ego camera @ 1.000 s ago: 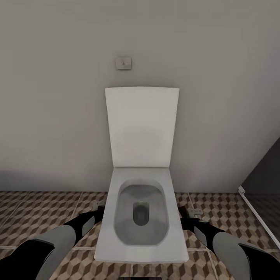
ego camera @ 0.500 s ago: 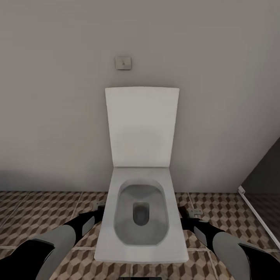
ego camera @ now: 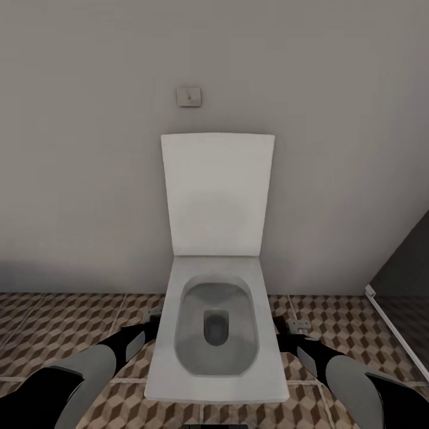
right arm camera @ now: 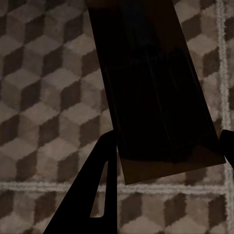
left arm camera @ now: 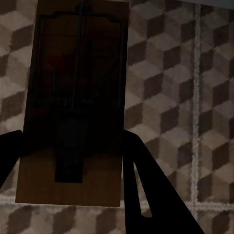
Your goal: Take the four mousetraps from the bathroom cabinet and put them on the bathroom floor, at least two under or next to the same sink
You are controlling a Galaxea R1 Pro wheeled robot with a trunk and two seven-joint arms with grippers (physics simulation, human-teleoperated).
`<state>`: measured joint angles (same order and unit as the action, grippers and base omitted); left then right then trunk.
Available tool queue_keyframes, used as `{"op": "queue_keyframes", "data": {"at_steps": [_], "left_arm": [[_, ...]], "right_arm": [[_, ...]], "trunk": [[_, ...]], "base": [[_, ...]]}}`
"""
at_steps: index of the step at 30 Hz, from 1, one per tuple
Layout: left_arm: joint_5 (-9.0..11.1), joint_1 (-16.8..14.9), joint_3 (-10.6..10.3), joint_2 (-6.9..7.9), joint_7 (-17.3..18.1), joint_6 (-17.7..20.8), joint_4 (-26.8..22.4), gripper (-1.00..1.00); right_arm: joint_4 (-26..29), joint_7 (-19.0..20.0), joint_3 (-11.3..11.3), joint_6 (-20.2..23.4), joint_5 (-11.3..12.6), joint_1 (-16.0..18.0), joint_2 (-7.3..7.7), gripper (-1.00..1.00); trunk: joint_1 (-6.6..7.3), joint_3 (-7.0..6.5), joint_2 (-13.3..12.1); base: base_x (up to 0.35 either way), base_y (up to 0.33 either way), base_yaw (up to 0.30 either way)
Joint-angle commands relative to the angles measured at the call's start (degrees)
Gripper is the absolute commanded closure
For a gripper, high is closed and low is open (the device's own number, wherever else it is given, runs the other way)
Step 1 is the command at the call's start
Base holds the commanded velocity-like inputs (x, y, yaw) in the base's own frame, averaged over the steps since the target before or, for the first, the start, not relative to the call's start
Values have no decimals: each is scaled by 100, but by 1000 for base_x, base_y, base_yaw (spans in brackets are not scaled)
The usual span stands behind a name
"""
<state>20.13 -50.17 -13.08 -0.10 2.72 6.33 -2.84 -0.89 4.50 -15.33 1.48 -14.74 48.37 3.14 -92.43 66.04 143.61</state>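
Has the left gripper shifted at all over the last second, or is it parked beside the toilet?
No. In the head view the left gripper sits at the same spot against the toilet's left rim, above the bathroom floor, as before.

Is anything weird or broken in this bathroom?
Nothing looks broken or spilled. The toilet sits straight with its lid up. The only unusual sight: each gripper carries a mousetrap, left and right, over the cube-pattern floor.

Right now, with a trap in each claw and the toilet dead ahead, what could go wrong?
1. Both arms flank the toilet; turning could clip it.
2. The left claw and right claw each pinch one end of a mousetrap above the bathroom floor; either could slip.
3. No sink here: dropping now misses the goal.
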Motion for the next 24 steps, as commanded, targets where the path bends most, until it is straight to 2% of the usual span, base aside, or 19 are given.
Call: {"op": "queue_keyframes", "data": {"at_steps": [1,24], "left_arm": [[43,-2,-47,2,9,26,-6,100],[43,-2,-45,2,9,26,-6,100]], "right_arm": [[-8,11,-49,10,-46,6,3,100],[-8,15,-49,12,-46,6,3,100]], "trunk": [[1,4,2],[1,4,2]], "base": [[0,0,0],[0,0,0]]}}
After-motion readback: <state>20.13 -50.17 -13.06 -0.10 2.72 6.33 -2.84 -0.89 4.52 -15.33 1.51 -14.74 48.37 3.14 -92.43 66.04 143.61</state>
